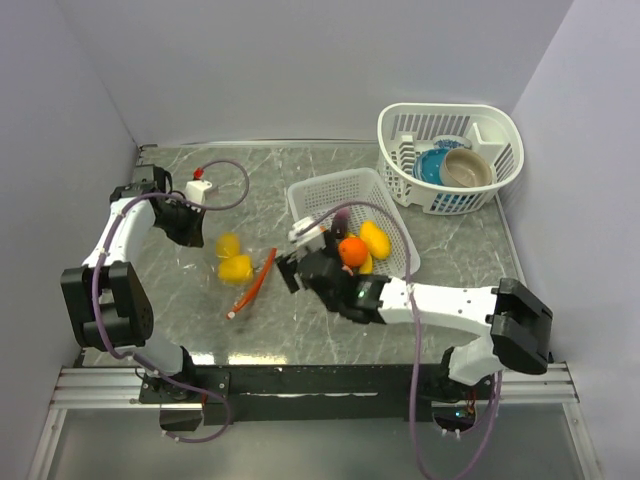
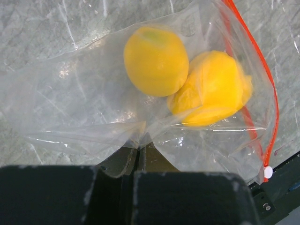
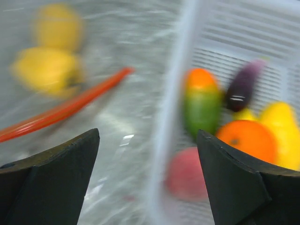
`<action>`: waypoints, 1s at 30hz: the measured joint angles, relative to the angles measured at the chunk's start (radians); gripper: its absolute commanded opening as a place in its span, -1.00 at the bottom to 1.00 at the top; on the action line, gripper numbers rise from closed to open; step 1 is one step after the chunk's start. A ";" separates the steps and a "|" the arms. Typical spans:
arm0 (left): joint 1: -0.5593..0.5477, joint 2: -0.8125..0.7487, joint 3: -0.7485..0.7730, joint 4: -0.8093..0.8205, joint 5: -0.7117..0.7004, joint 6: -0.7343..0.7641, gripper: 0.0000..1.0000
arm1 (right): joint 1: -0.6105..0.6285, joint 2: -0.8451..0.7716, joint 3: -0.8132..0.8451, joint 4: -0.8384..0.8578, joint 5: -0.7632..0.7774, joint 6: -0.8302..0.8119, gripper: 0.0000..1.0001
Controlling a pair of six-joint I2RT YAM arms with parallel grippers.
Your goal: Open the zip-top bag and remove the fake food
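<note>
Nearest the lens, the left gripper (image 2: 138, 157) has its jaws pinched on the closed edge of the zip-top bag (image 2: 84, 93). The bag lies on the table (image 1: 180, 330) at 9 o'clock of the right gripper (image 1: 297, 263). The right jaws stand wide and hold nothing, over the near rim of the slotted basket (image 1: 330, 190).

Two yellow pieces of fake food (image 2: 156, 61) sit inside the bag beside the zip strip (image 2: 262, 79). Whether the mouth is parted cannot be told. The other pieces lie in the slotted basket.

Likely step: fetch the next piece.
1. Travel toward 9 o'clock, low.
2. Enter at the zip strip.
3. Hold the left pinch firm; the film may slide.
4. Take the piece nearer the mouth first.

The table is grey, marbled and glossy. Plain pale walls (image 1: 300, 60) enclose it. A round basket (image 1: 500, 130) with bowls stands at 2 o'clock.
</note>
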 measured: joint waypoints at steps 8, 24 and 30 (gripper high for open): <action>0.000 0.000 -0.053 0.048 -0.049 -0.002 -0.98 | 0.090 0.240 0.069 0.155 -0.122 0.005 -0.02; -0.099 0.110 -0.169 0.220 -0.169 -0.029 -0.98 | 0.038 0.542 0.299 0.201 -0.317 0.002 1.00; -0.160 0.158 -0.169 0.248 -0.177 -0.052 -0.99 | 0.003 0.595 0.367 0.214 -0.333 -0.002 1.00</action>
